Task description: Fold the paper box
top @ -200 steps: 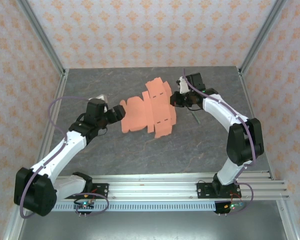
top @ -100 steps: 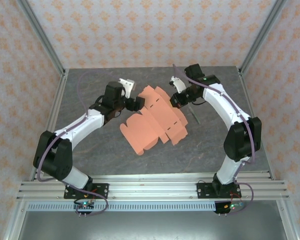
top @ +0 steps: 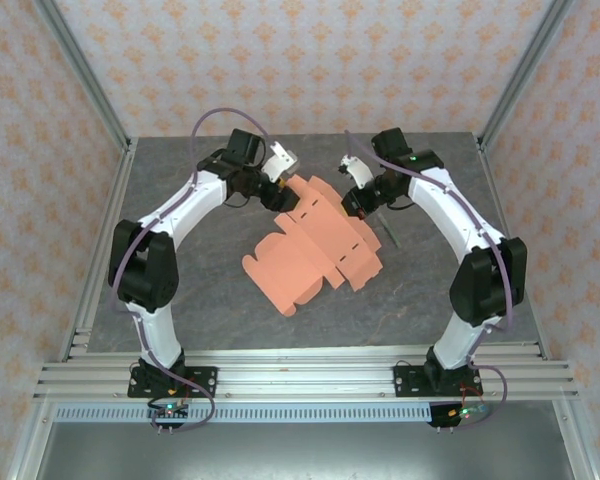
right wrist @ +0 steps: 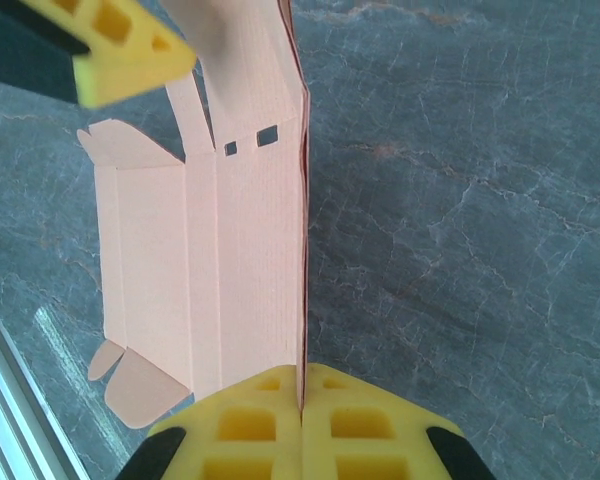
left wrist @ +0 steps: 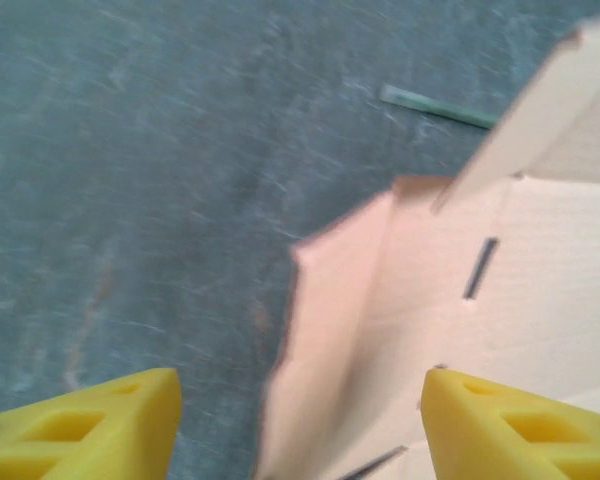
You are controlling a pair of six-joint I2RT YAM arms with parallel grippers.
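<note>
The paper box (top: 315,245) is a salmon-orange die-cut sheet with flaps and slots, partly raised off the grey table. My right gripper (top: 353,203) is shut on the sheet's far right edge. In the right wrist view its yellow pads (right wrist: 302,405) pinch the card (right wrist: 240,260), which stands on edge. My left gripper (top: 283,188) is at the sheet's far left corner. In the left wrist view its yellow fingertips (left wrist: 90,420) stand wide apart, with a bent flap of the card (left wrist: 330,330) between them and touching neither.
A thin pale strip (left wrist: 440,108) lies on the table beyond the sheet, seen from above as a thin rod (top: 388,235) right of the card. Patterned walls and metal posts (top: 85,90) close in the table. An aluminium rail (top: 300,375) runs along the near edge.
My left arm has swung from the sheet's near left side round to its far left corner, its jaws narrowing. The sheet turned and slid slightly toward the near right. The right gripper kept its hold.
</note>
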